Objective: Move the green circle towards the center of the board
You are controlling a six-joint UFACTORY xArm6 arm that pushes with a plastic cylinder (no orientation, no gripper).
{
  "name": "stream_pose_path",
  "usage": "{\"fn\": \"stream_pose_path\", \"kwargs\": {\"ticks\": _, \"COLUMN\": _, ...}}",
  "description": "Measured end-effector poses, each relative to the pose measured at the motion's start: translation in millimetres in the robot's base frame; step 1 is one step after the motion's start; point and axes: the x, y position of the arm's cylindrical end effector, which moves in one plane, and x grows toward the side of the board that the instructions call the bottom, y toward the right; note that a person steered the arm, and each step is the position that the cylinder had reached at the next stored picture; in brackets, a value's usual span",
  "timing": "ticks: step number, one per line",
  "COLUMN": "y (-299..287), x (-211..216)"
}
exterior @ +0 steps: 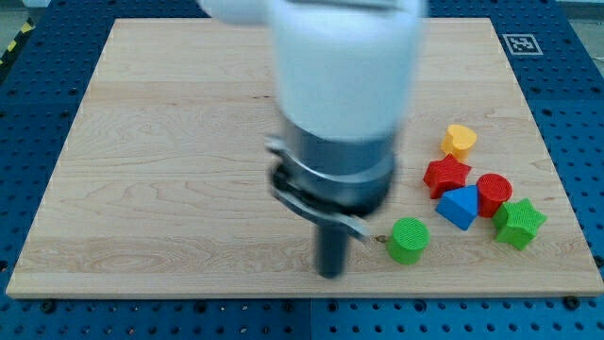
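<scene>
The green circle [409, 239] lies near the board's bottom edge, right of the middle. My tip [330, 273] rests on the wooden board [170, 170] just to the view's left of the green circle, with a small gap between them. The arm's wide white and grey body hides the board's middle and top above the tip.
A cluster of blocks sits at the view's right: a yellow block [460, 140], a red star [445, 175], a blue block [460, 207], a red circle [494, 194] and a green star [519, 223]. The green star is well off to the green circle's right.
</scene>
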Motion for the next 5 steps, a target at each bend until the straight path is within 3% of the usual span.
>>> {"fn": "stream_pose_path", "kwargs": {"ticks": 2, "y": 109.8, "x": 3.6}}
{"fn": "stream_pose_path", "kwargs": {"ticks": 5, "y": 90.8, "x": -11.2}}
